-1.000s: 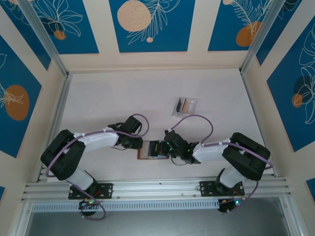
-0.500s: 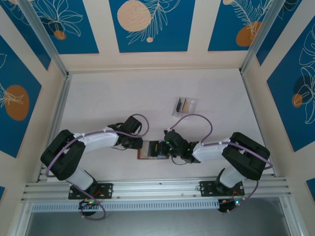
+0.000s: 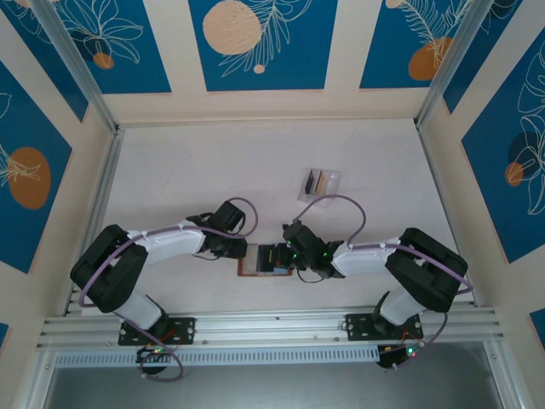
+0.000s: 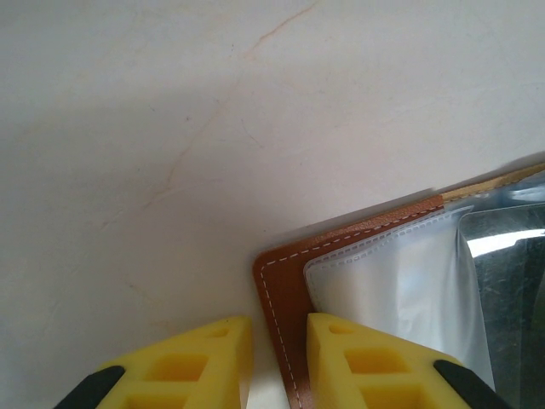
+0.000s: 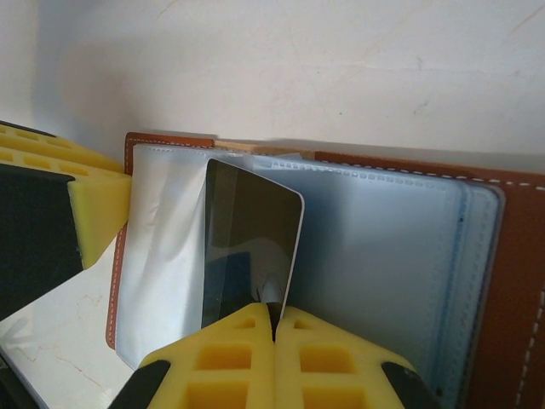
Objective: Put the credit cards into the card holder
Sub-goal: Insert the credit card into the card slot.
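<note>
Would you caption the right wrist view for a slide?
Right gripper holds a black card over the clear sleeves of the open wallet.

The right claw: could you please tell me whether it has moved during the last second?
No: the right claw, shut on a black card, has stayed still.

The left hand (image 4: 279, 362) held its yellow foam fingers (image 4: 183, 358) slightly apart, and the white-stitched corner of the flat brown leather card holder (image 4: 285, 277) lay in the gap between them. A clear plastic sleeve (image 4: 392, 290) covered the holder's inside, and the holder rested on the pale bench (image 4: 170, 128).
</note>
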